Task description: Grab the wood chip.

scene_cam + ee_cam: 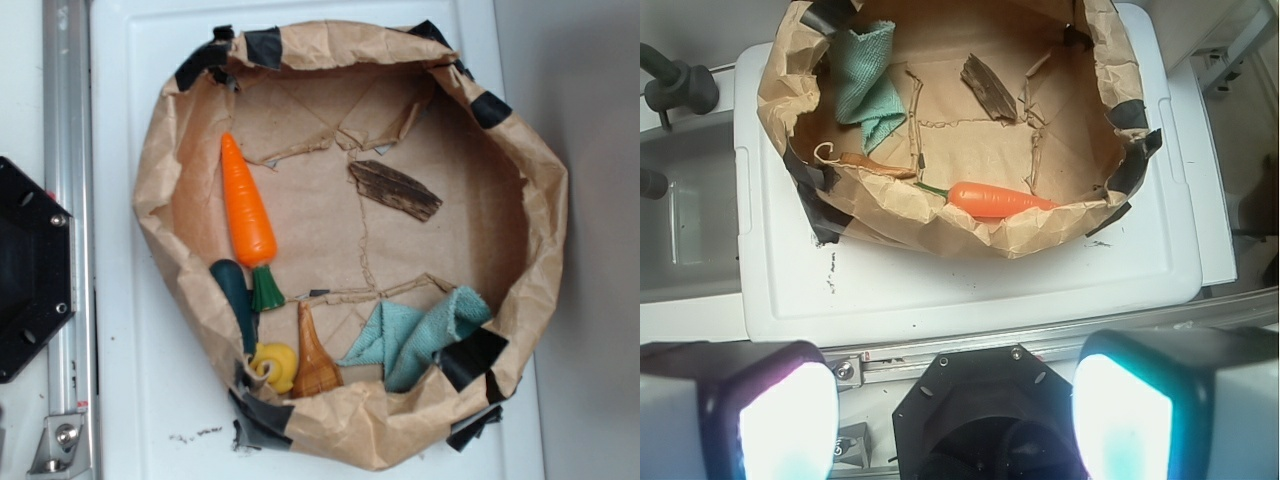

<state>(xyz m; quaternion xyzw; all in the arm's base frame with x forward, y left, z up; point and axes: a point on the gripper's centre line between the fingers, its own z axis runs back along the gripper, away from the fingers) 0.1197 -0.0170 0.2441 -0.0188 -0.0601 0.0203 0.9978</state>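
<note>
Dark wood chip (395, 189), flat, untouched

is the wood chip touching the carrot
Apart. The exterior view shows bare brown paper between the wood chip and the carrot; the wrist view shows the same gap.

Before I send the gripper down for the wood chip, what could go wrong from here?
1. The wood chip lies flat on the paper floor, right by torn flaps; the fingers may snag paper instead of getting under it.
2. The crumpled paper wall stands high around the basin, so a low approach could catch the rim.
3. The open gripper sits well back from the basin, outside the near wall; the carrot lies along that side, though apart from the chip.
</note>
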